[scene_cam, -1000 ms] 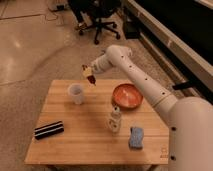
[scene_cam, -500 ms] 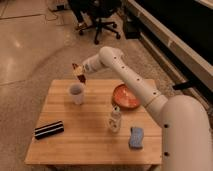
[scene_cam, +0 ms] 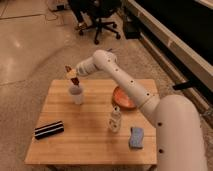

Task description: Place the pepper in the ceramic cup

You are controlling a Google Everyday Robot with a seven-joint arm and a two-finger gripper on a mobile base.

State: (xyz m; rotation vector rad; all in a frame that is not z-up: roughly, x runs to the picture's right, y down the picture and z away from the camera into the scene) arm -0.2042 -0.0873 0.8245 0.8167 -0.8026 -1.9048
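The white ceramic cup [scene_cam: 76,94] stands upright on the far left part of the wooden table [scene_cam: 85,140]. My gripper [scene_cam: 73,76] hangs just above the cup's rim, at the end of the white arm that reaches in from the right. It is opening around the small dark red pepper [scene_cam: 74,79], which hangs from the fingers right over the cup's mouth.
An orange-red bowl [scene_cam: 124,98] sits at the far right, partly behind my arm. A small pale bottle [scene_cam: 115,120] stands mid-table. A blue sponge [scene_cam: 136,137] lies near the front right. A black striped block [scene_cam: 49,129] lies front left. An office chair [scene_cam: 100,20] stands beyond the table.
My gripper has carried the pepper leftward from near the bowl side to above the cup, staying at about the same height.
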